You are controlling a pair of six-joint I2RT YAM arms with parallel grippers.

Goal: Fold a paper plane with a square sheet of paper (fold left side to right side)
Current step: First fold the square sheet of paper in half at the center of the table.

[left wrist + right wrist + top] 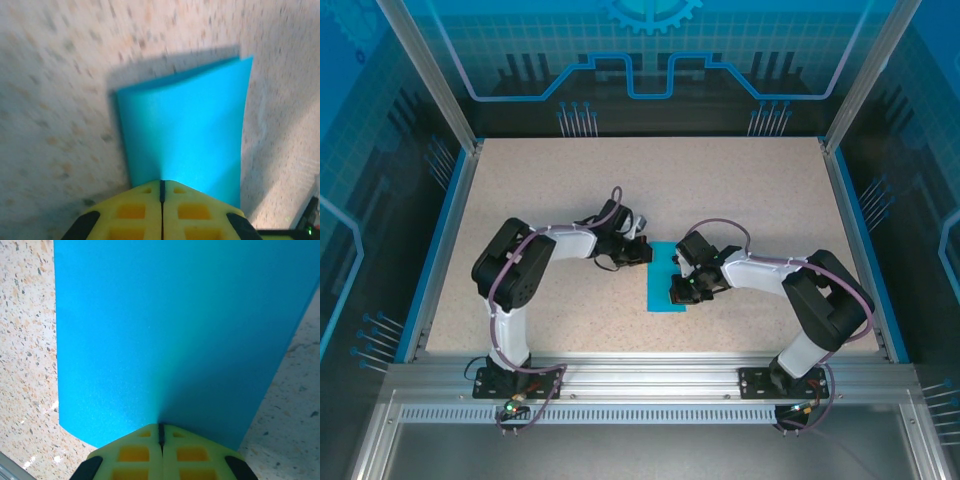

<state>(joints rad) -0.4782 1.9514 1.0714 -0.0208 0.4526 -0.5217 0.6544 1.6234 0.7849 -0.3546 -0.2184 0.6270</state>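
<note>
Closest to the near edge of the table point(590, 335), pinching the square sheet of paper point(662, 290) with the right gripper point(678, 294), with the yellow pads point(135, 452) pressed together on a thin margin of teal. Lying about the middle of the table, a little toward the near edge, and showing from above as a narrow strip, so probably being doubled over. Behaving as very light and limp: bowing in the left wrist view, lifting off the table and throwing a dark shadow. Creasing or tearing easily, so asking for a hold only at the very edge or a corner, and for both holds moving together, without pulling apart. Looking matt, smooth and plain, with straight cut sides and sharp corners; possibly slipping out of the soft foam if dragged. Farther off, pinching the sheet's far end with the left gripper point(640, 250), closed in the same way. Beyond, spreading out hard, flat and beige with dark specks, up to the blue rim at the far edge.
</note>
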